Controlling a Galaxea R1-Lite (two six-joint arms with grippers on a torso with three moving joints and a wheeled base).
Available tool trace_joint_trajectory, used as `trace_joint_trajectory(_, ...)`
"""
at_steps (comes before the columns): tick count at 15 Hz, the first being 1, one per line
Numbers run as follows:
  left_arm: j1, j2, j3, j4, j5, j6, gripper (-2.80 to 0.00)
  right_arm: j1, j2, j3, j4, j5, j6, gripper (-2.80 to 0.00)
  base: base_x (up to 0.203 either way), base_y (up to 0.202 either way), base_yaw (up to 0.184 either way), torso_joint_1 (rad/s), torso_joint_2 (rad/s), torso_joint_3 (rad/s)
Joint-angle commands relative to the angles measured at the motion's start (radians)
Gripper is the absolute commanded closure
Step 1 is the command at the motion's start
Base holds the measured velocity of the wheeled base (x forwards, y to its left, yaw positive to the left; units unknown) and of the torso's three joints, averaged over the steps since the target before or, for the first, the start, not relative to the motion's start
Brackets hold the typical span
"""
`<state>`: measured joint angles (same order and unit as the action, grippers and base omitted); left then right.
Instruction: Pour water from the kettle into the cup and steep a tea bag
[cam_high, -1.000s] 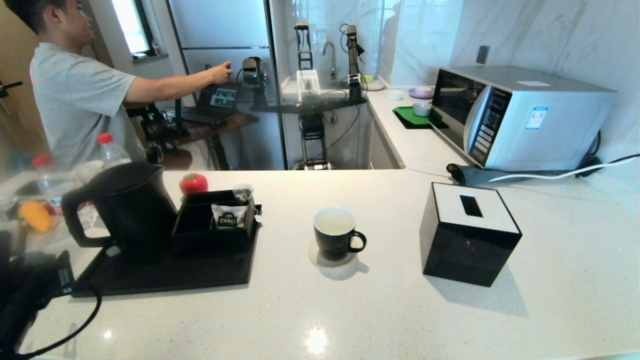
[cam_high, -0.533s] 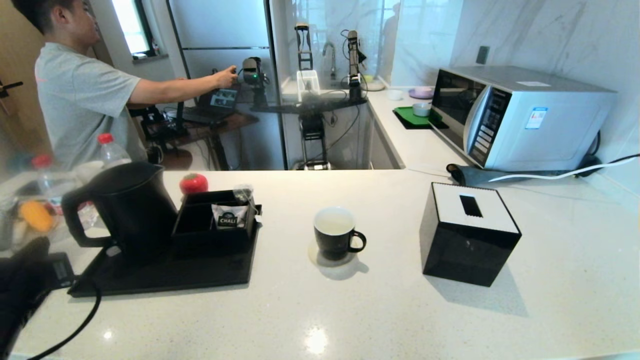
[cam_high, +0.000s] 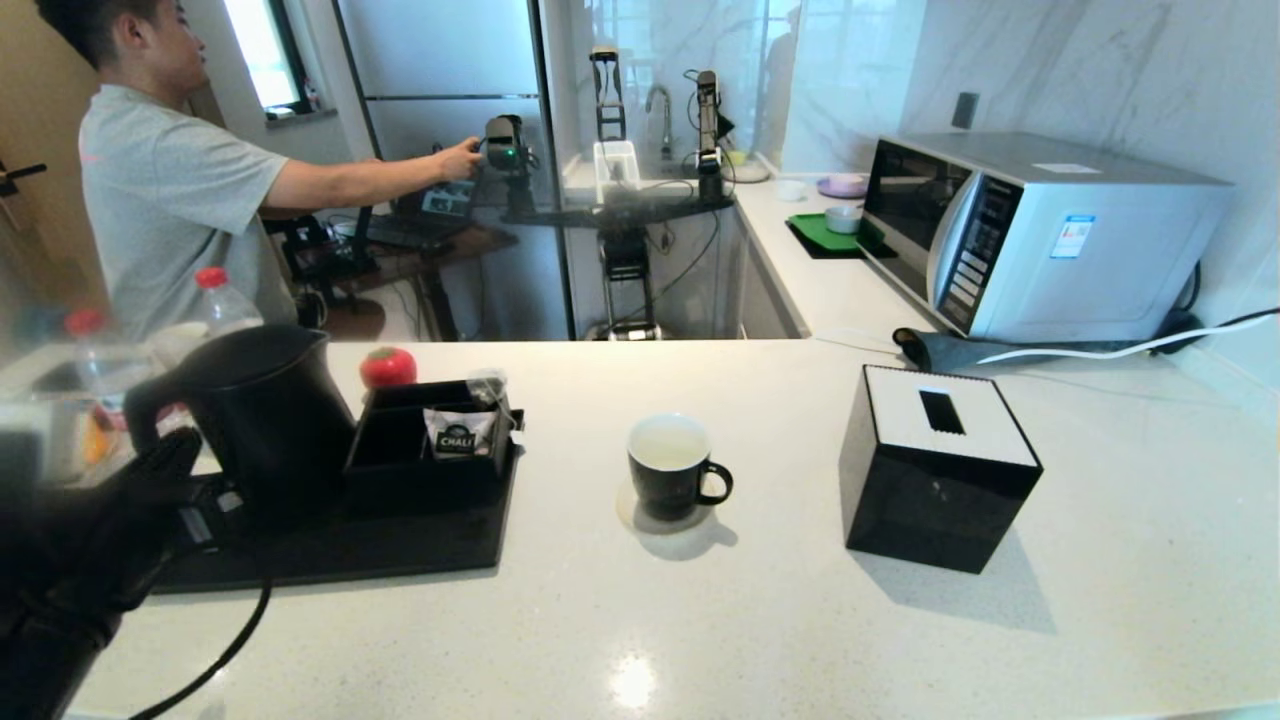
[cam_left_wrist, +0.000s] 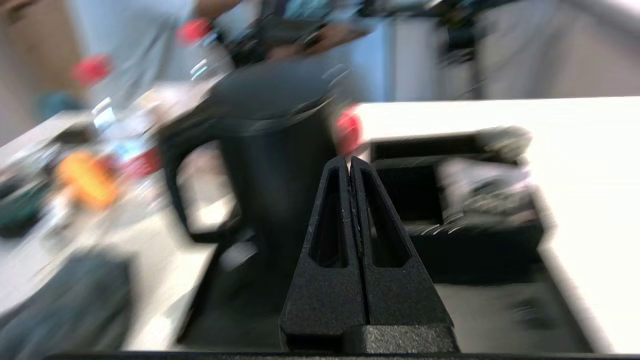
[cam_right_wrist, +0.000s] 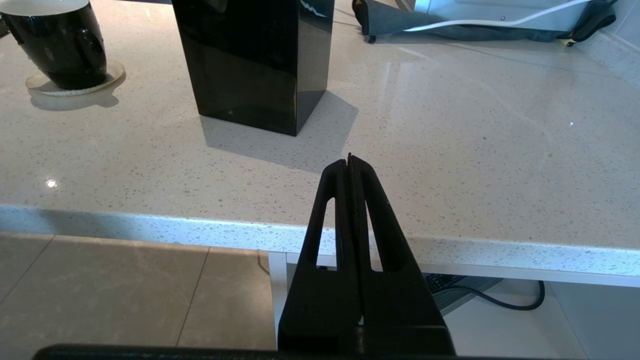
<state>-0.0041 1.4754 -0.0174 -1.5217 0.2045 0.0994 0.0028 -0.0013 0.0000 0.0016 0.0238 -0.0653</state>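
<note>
1. Reaching in at the counter's (cam_high: 760, 620) near-left corner, our left gripper (cam_left_wrist: 349, 167) hangs close to the kettle's handle, touching nothing; its fingers are pressed flat together.
2. We see the kettle (cam_high: 265, 410) upright, lid on, at the left end of a black tray (cam_high: 400, 545) toward the counter's left edge.
3. We note a black compartment box (cam_high: 425, 455) on the same tray, touching the kettle's right side. A sachet marked CHALI (cam_high: 458, 432) stands in it, and the tea bag (cam_high: 488, 385) pokes up at its back right corner.
4. We log the cup (cam_high: 672, 478) on a round coaster (cam_high: 640, 515) near mid-counter, apart from the tray and from the tissue box (cam_high: 938, 465).
5. Our right gripper (cam_right_wrist: 349, 165) hangs off the counter's near edge, fingers closed on nothing.
</note>
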Motion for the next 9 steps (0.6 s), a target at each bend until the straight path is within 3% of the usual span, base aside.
trace_joint_trajectory(1, -0.077, -0.020, -0.068, -0.002, 0.006, 0.000, 0.00, 0.000, 0.001, 0.000, 0.000, 0.001, -0.001, 0.00, 0.000, 0.000, 0.000, 0.000, 0.00, 0.000)
trace_joint_trajectory(3, -0.106, -0.074, -0.163, 0.146, 0.007, 0.000, 0.00, 0.000, 0.001, 0.000, 0.000, 0.001, -0.001, 0.00, 0.000, 0.000, 0.000, 0.000, 0.00, 0.000)
trace_joint_trajectory(9, -0.187, -0.271, -0.504, 0.856, 0.005, 0.000, 0.00, 0.000, 0.001, 0.000, 0.000, 0.001, -0.001, 0.00, 0.000, 0.000, 0.000, 0.000, 0.00, 0.000)
